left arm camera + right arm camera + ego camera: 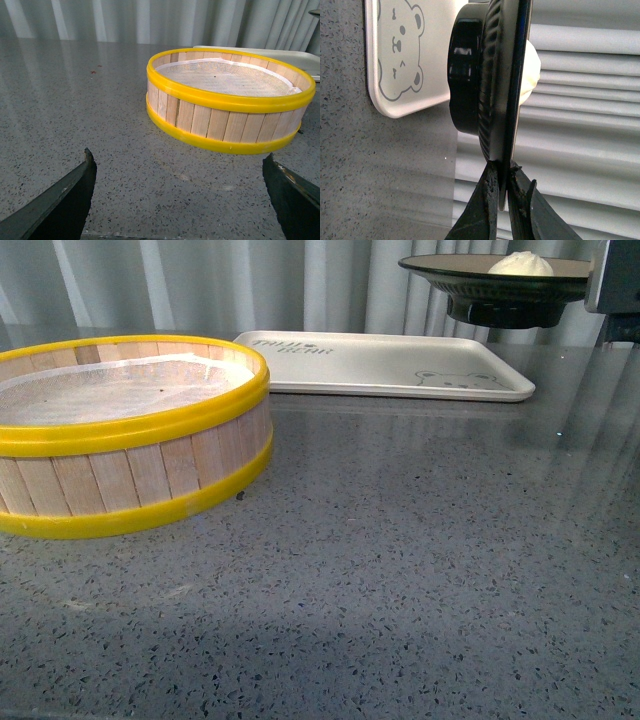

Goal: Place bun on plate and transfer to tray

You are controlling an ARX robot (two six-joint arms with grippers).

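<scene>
The black-rimmed plate (500,285) hangs in the air at the upper right of the front view, above the right end of the white tray (390,365). On it rests the white bun (521,264). My right gripper (502,167) is shut on the plate's rim (500,100), and past the rim the bun (532,70) shows. The tray's bear corner (400,55) lies below the plate's black foot. In the left wrist view my left gripper (179,165) is open over bare countertop, its fingertips (89,162) wide apart and holding nothing.
A yellow-rimmed wooden steamer basket (120,435) stands at the left on the grey speckled countertop (400,560), with only a paper liner inside. It sits just ahead of my left gripper (225,100). A pleated curtain closes off the back.
</scene>
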